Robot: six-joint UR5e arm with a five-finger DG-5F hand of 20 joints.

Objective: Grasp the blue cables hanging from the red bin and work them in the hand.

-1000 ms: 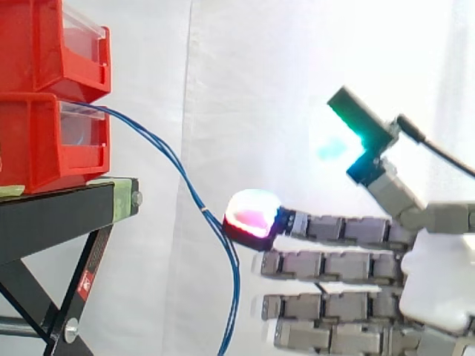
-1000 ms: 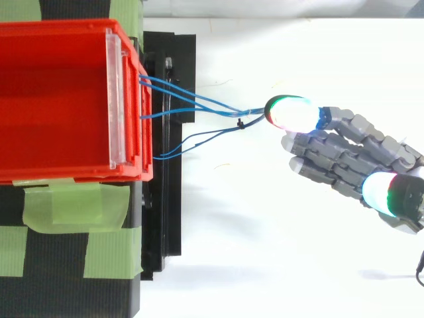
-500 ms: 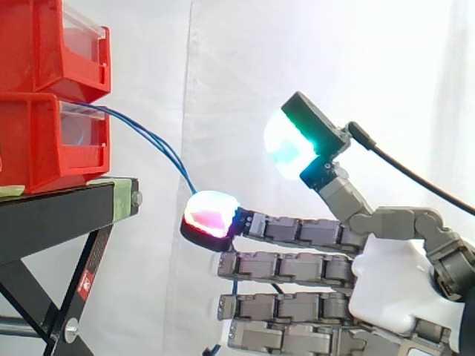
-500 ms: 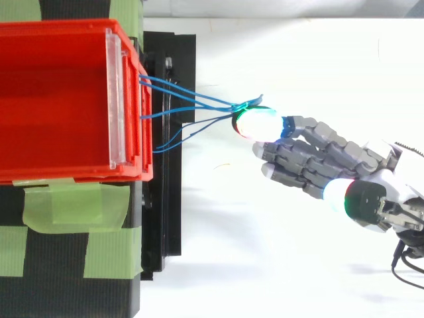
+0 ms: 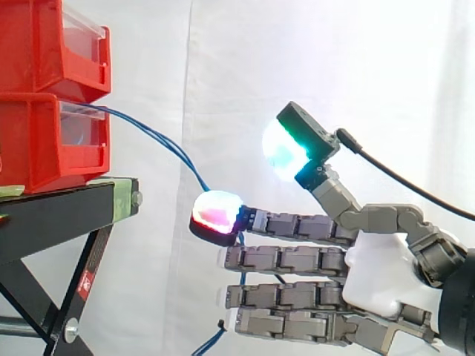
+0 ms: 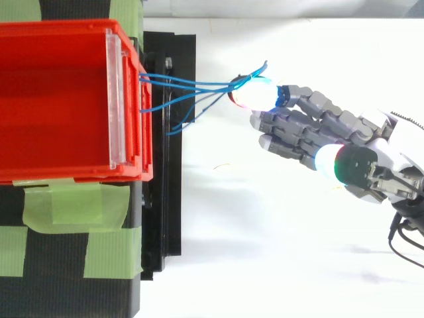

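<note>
Thin blue cables come out of the lower red bin and hang down toward the floor. In the top view the blue cables fan from the bin's front wall and bunch together at my topmost fingertip. My hand reaches in from the right with straight fingers pointing at the bin and the thumb raised, so it is open. Its red-glowing fingertip touches the cables, which run down behind the fingers. Nothing is clasped between thumb and fingers.
A second red bin sits stacked on the lower one. Both rest on a black stand with slanted legs. Green tape covers parts of the stand's top. A white curtain hangs behind.
The hand advanced toward the bin, then drew back a little and shifted toward the far side, dragging the cable bunch with its fingertip. The thumb stayed raised above the fingers.
</note>
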